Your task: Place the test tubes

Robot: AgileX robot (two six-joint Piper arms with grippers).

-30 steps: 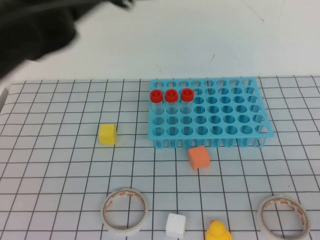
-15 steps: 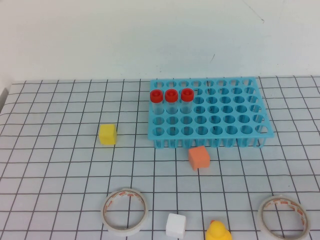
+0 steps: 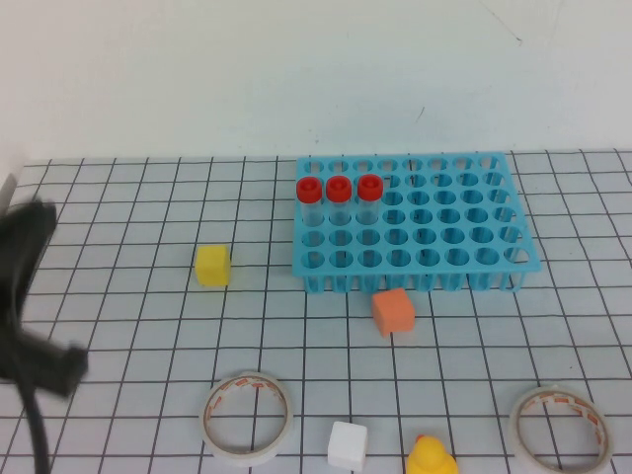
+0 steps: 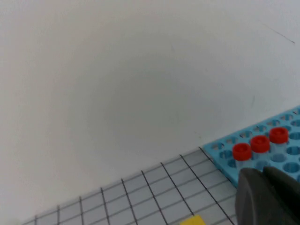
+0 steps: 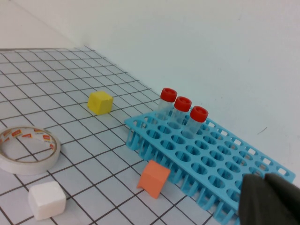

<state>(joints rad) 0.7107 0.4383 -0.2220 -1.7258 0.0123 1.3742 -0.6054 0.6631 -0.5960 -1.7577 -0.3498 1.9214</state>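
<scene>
Now three red-capped tubes stand in the rack, and both grippers are closed on nothing.
The gridded bench (image 3: 118, 326) carries the blue rack (image 3: 434, 222) near its far edge, with the test tubes (image 3: 339, 193) side by side at the rack's far left corner. The left arm (image 3: 30, 296) hangs over the bench's left edge, and the left gripper (image 4: 263, 176) is pinched tight. The right gripper (image 5: 265, 180) shows only in its wrist view. Two tape rolls (image 3: 247, 417) lie along the near edge.
</scene>
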